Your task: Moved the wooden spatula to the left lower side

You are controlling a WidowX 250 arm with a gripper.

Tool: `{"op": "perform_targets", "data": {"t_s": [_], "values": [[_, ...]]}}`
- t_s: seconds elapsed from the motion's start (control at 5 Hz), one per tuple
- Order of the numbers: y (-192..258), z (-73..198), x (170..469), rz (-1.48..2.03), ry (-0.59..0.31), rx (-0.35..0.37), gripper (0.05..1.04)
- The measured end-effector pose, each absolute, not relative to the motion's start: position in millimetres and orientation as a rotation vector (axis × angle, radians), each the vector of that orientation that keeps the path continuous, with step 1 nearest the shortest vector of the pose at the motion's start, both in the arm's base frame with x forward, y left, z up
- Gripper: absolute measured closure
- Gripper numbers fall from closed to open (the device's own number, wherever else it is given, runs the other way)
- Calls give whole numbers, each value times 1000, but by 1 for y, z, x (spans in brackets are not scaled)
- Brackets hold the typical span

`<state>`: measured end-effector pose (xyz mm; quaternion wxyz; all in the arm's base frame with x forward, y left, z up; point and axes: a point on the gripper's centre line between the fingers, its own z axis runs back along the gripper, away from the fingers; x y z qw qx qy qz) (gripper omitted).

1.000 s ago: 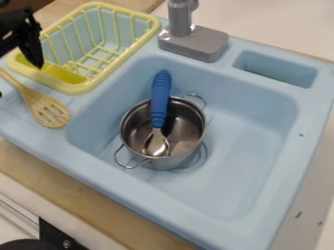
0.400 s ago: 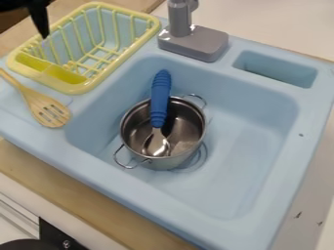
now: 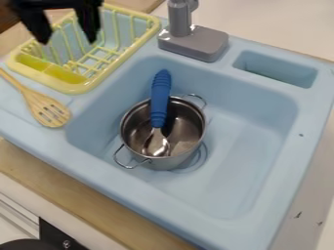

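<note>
In the camera view, clock directions are taken from the middle of the metal pot (image 3: 135,128), with twelve at the top edge. The black gripper (image 3: 68,42) hangs in from the top edge near eleven o'clock, over the yellow dish rack (image 3: 81,90). Its two fingers (image 3: 89,23) stand wide apart and point down, with bars of the rack showing through the gap. They have hold of nothing that can be seen.

The wooden spatula (image 3: 47,108) lies between nine and ten o'clock, on the ledge of the light blue sink (image 3: 241,176), outside the basin and just beside the rack. Its slotted head points between four and five o'clock, and its handle runs up between ten and eleven, out past the left edge. The gripper is apart from it.

The pot stands upright in the basin, one looped handle at one o'clock and the other between seven and eight. A blue-handled spoon (image 3: 160,95) leans in it, bowl down inside and grip rising toward twelve. A round drain ring (image 3: 204,158) shows beside the pot's base at about four o'clock. The grey faucet (image 3: 196,43) stands between twelve and one on the rim, and a rectangular recess (image 3: 277,71) is sunk into the rim at two.
</note>
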<state>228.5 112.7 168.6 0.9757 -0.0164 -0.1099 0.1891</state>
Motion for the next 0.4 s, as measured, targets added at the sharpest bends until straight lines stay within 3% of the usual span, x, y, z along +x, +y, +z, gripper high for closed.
{"op": "perform_targets", "data": {"t_s": [0.2,0.4], "values": [[89,170,237,154,-243,-100,85],[68,174,237,-5,-262,-26,85]]}}
